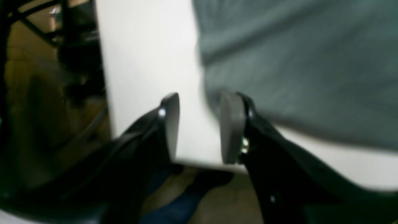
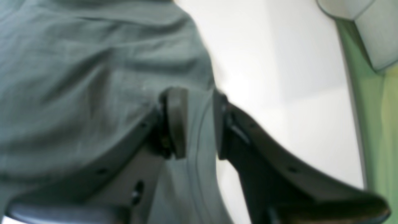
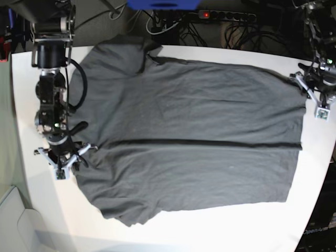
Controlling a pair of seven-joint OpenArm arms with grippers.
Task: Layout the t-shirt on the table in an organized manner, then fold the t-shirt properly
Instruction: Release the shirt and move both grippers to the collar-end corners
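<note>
We see a robotics lab: a white table [image 3: 173,231] with two mounted arms, and tangled cables [image 3: 231,31] beside a power strip [image 3: 223,16].

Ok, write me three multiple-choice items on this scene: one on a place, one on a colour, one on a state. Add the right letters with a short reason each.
1. Where does the t-shirt lie?
A. Spread over the table
B. Hanging off the table's edge
C. Bunched in a pile on the floor

2. What colour is the t-shirt?
A. Red
B. Dark charcoal grey
C. Yellow

3. How do the jaws of the left gripper stand?
A. Clamped on a sleeve
B. Shut with nothing between them
C. Apart, with bare table between them

Answers:
1. A, since the base view shows it flat across the white top with one long crease along its middle.
2. B, as the cloth reads dark grey in every view.
3. C, because the left wrist view shows a gap of white table between the pads, the cloth lying just beside one of them.
</note>
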